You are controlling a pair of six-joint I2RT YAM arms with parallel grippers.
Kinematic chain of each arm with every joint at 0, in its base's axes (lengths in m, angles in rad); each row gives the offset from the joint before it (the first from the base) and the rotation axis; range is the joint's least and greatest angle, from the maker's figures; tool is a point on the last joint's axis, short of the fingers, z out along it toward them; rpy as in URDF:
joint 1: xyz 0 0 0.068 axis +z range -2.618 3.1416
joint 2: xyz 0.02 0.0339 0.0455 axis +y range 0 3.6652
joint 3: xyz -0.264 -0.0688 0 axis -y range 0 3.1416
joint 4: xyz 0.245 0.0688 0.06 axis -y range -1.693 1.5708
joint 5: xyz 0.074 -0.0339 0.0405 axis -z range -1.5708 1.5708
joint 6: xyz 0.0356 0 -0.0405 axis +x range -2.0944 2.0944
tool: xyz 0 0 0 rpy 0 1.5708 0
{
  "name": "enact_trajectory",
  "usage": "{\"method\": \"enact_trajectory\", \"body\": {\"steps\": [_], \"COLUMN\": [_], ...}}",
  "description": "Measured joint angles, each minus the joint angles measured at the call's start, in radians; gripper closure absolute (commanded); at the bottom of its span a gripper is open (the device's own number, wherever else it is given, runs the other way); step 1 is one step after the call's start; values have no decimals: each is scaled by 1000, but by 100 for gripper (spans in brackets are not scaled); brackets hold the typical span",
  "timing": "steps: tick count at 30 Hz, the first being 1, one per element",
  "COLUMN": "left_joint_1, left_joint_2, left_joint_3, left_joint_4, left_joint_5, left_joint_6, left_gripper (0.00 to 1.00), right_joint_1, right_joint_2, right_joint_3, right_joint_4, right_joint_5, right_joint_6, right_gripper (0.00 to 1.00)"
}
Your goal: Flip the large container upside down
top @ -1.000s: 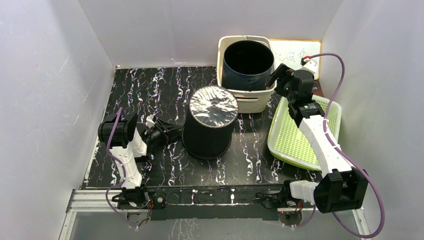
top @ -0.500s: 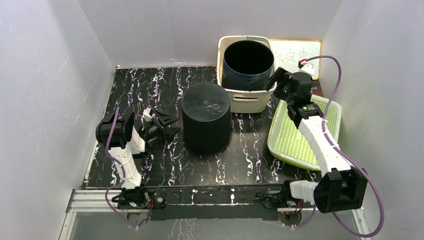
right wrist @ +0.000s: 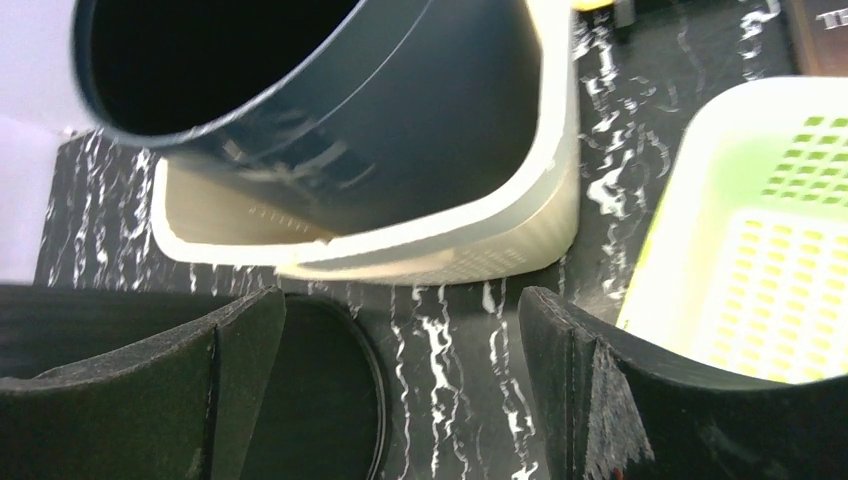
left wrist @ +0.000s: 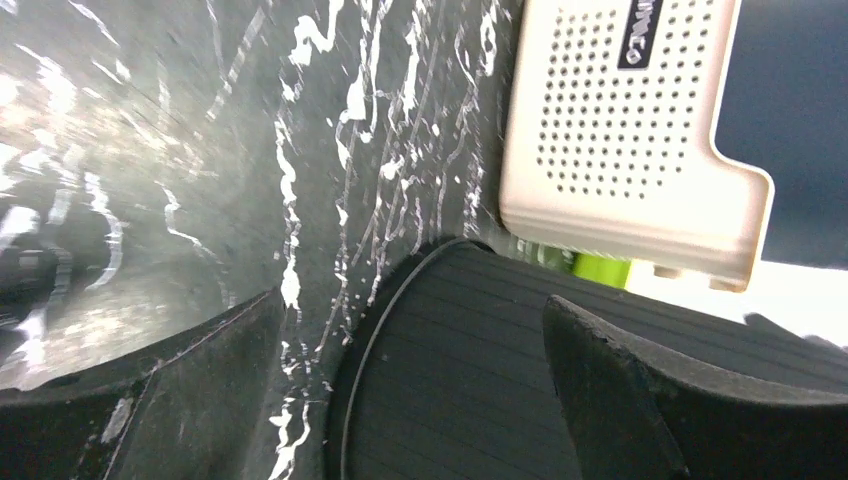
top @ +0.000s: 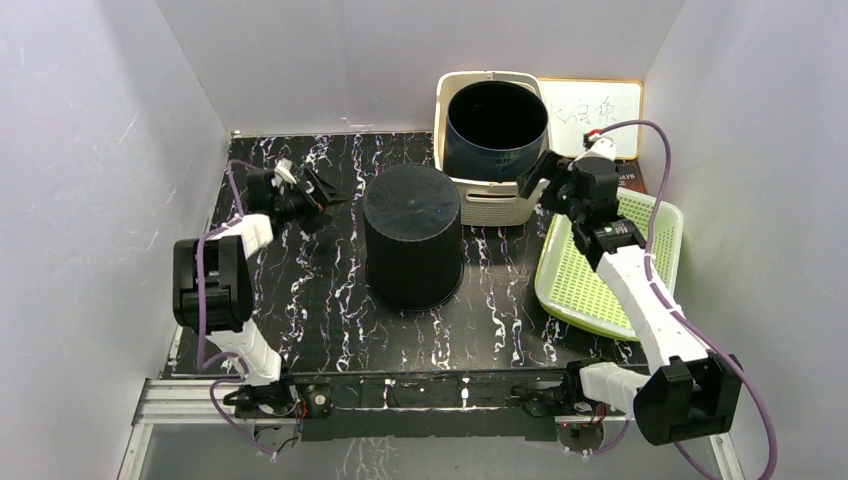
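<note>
The large container (top: 412, 236), a black ribbed bucket, stands upside down in the middle of the table with its flat base facing up. My left gripper (top: 325, 192) hovers open to its far left, apart from it and pointing at it. In the left wrist view the container's wall (left wrist: 480, 380) fills the space between the spread fingers (left wrist: 660, 400). My right gripper (top: 530, 183) is open and empty to the container's right, by the basket. The right wrist view shows the container's wall and lower rim beside the left finger (right wrist: 150, 400).
A white perforated basket (top: 500, 205) at the back holds a dark blue bin (top: 497, 125). A green slotted tray (top: 590, 270) lies at the right under my right arm. A whiteboard (top: 600, 105) leans at the back right. Grey walls close in the table.
The container went from tilted, with my left gripper on it, to standing base up. My left gripper let go, opened, and drew back to the far left. The right gripper shifted slightly left.
</note>
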Motion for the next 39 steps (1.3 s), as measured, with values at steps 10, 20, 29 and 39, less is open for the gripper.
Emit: {"method": "enact_trajectory", "body": {"steps": [10,20,29,39], "left_joint_1": [6,6,6,6], "left_joint_2": [-259,-576,-705,-789], "left_joint_3": [450,570,566,507], "left_joint_4": [-706,-765,-750,-722], "left_joint_5": [-287,-224,-111,-42], "left_joint_6": [334,400,395,361], "left_gripper": [2,2,2,2], "right_joint_1": [241,304,486,632], "right_joint_2": [-86,89,252,556], "right_joint_3": [-146,-225,-212,44], "right_joint_4": [-48,37,83,117], "right_joint_5": [29,90,158,159], "right_joint_6": [1,10,56,117], "right_gripper": [14,15,15,14]}}
